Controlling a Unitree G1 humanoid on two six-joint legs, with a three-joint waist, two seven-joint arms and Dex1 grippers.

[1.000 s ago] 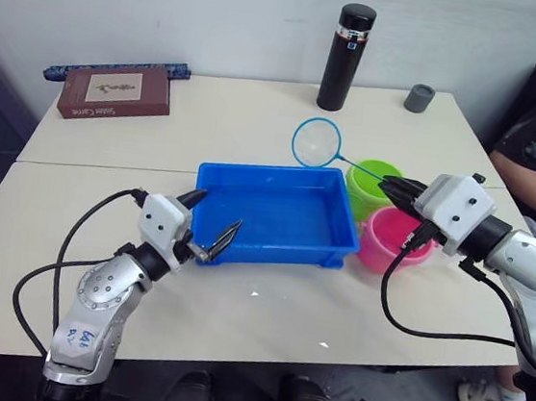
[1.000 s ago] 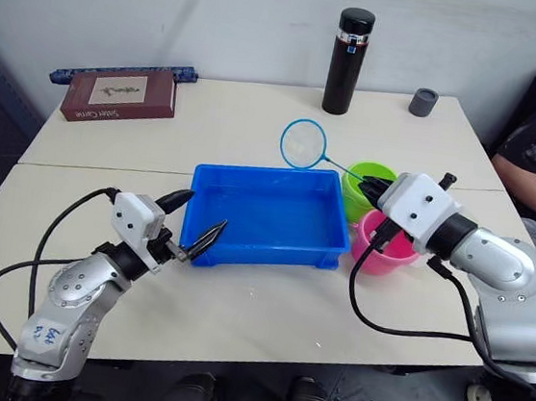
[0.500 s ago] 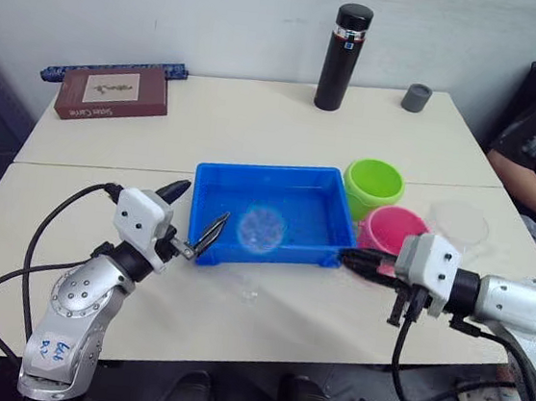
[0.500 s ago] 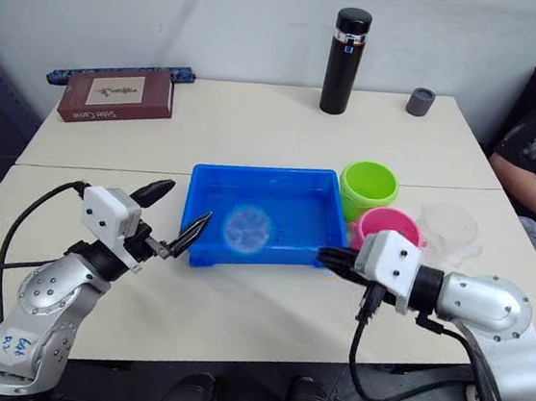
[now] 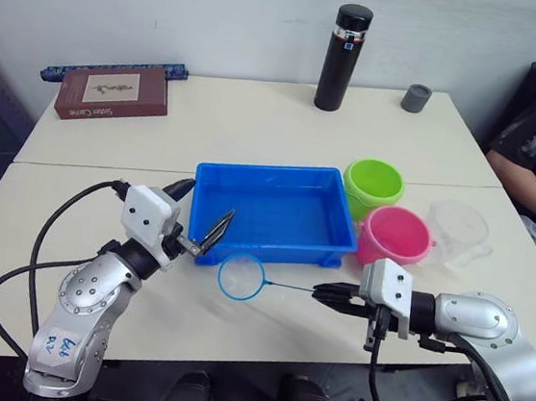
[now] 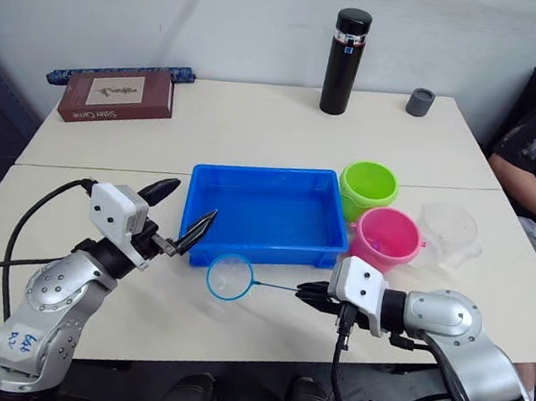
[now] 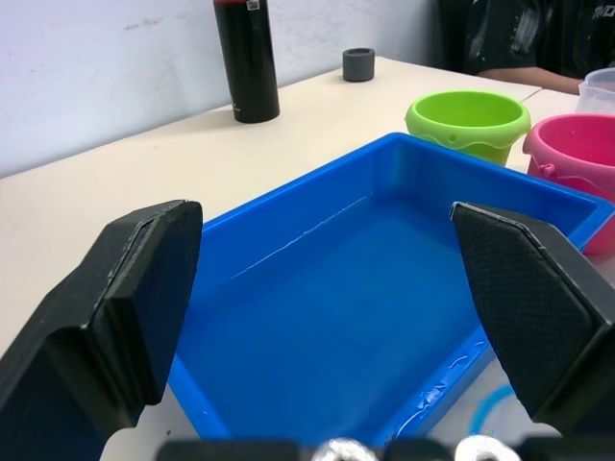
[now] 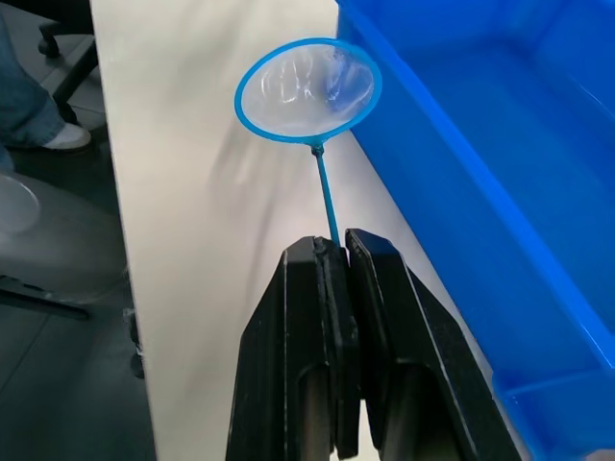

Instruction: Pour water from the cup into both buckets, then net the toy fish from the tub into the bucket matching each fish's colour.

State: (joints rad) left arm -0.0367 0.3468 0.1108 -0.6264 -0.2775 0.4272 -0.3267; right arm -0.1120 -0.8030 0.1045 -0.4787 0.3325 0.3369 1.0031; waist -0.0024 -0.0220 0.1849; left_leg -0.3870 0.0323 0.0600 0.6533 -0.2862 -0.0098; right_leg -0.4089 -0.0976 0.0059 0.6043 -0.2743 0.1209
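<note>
The right jaws (image 6: 309,292) are pinching the thin handle of the net (image 6: 229,277), whose blue hoop lies out ahead of them over the desk (image 6: 263,326), just beside the near wall of the blue tub (image 6: 262,210). The left jaws (image 6: 181,212) are spread wide at the tub's near corner. The lime green bucket (image 6: 367,186), pink bucket (image 6: 386,237) and clear cup (image 6: 450,229) stand beyond the right jaws.

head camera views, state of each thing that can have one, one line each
net: gripped by its handle, hoop over the table in front of the tub
right end effector: shut on the net
left end effector: open, empty
tub: no fish visible inside
flask: upright, capped
cup: upright
</note>
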